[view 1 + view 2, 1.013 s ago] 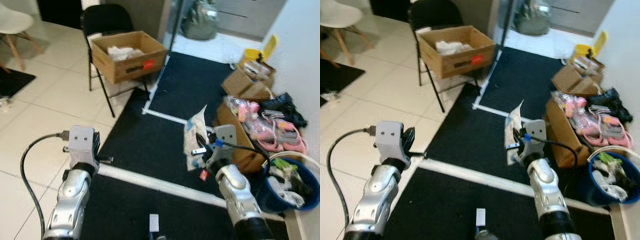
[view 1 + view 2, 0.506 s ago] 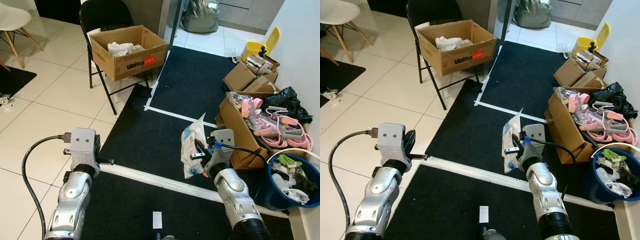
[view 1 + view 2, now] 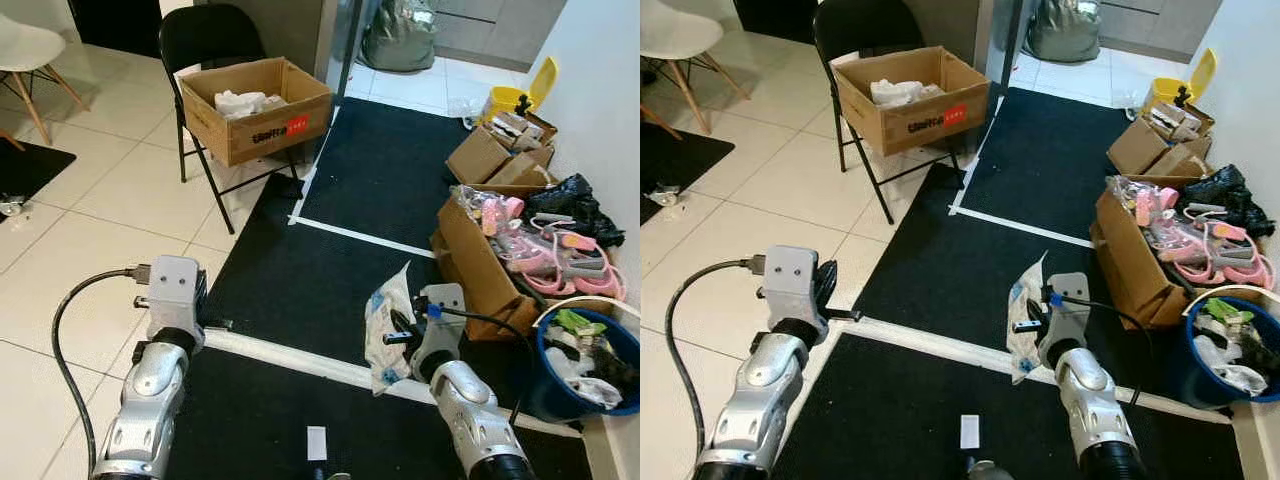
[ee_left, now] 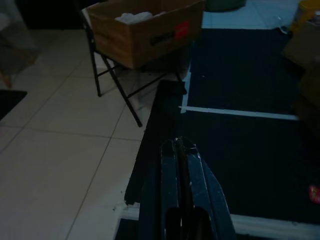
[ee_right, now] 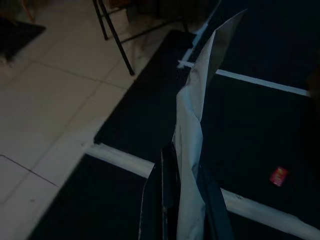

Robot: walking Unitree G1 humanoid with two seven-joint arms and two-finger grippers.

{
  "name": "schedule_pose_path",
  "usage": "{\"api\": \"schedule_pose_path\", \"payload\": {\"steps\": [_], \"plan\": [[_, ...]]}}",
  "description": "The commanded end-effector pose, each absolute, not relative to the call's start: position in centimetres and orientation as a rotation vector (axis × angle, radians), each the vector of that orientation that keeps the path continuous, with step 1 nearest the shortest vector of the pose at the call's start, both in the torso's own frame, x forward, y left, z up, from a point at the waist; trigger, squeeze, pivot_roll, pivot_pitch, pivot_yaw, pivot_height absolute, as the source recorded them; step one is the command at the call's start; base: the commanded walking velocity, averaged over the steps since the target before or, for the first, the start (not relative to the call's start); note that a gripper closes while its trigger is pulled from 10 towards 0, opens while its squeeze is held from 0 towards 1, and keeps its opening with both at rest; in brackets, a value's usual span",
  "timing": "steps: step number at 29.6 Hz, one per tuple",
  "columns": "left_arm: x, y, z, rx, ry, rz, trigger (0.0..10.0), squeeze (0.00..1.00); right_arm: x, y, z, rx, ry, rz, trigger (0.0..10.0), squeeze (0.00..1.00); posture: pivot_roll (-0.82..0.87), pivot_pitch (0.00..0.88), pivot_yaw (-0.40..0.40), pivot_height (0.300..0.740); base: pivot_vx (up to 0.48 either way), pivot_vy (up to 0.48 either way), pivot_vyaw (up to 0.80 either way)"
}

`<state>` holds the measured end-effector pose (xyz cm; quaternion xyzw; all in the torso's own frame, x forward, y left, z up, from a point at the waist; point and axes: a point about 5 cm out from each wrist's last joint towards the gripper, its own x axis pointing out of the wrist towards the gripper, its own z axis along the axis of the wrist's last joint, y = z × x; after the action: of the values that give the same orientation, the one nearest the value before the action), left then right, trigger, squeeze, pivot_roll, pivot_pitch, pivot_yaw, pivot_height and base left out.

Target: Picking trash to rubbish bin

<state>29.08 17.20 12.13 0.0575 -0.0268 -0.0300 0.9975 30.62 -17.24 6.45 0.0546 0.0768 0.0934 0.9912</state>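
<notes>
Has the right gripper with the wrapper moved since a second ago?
Yes. The right gripper, shut on the white wrapper, has dropped back from the open cardboard box of pink items towards the white tape line.

Cardboard box (image 3: pixel 255 107) with white stuff inside, resting on a black folding chair (image 3: pixel 207 40). Black mats (image 3: pixel 390 170) edged with white tape; white chair (image 3: pixel 30 50) on pale tiles.

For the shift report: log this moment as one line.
phase: carrying trash | right gripper: shut on plastic wrapper | left gripper: shut, idle | blue bin: right, already holds rubbish
</notes>
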Motion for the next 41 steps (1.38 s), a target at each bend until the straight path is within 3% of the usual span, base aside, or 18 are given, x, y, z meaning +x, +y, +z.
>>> {"api": "schedule_pose_path", "payload": {"steps": [1, 9, 20, 41], "plan": [[29.2, 17.7, 12.1, 0.146, -0.032, -0.076, 10.0, 0.0, 30.3, -17.2, 5.9, 0.14, 0.158, 0.153, 10.0, 0.0, 0.07, 0.148, 0.048, 0.74, 0.0, 0.0, 0.0], [30.4, 18.7, 11.9, 0.114, -0.006, -0.08, 10.0, 0.0, 29.4, -17.0, 5.6, 0.176, 0.13, 0.09, 10.0, 0.0, 0.05, 0.146, 0.136, 0.74, 0.0, 0.0, 0.0], [30.5, 18.6, 11.7, -0.008, -0.017, -0.003, 10.0, 0.0, 29.2, -17.3, 5.9, 0.163, 0.104, 0.101, 10.0, 0.0, 0.03, 0.147, 0.108, 0.74, 0.0, 0.0, 0.0], [29.6, 19.4, 11.2, 0.011, -0.026, 0.016, 10.0, 0.0, 29.6, -16.3, 5.9, 0.152, 0.127, 0.145, 10.0, 0.0, 0.04, 0.168, 0.059, 0.74, 0.034, 0.0, 0.0]]}}
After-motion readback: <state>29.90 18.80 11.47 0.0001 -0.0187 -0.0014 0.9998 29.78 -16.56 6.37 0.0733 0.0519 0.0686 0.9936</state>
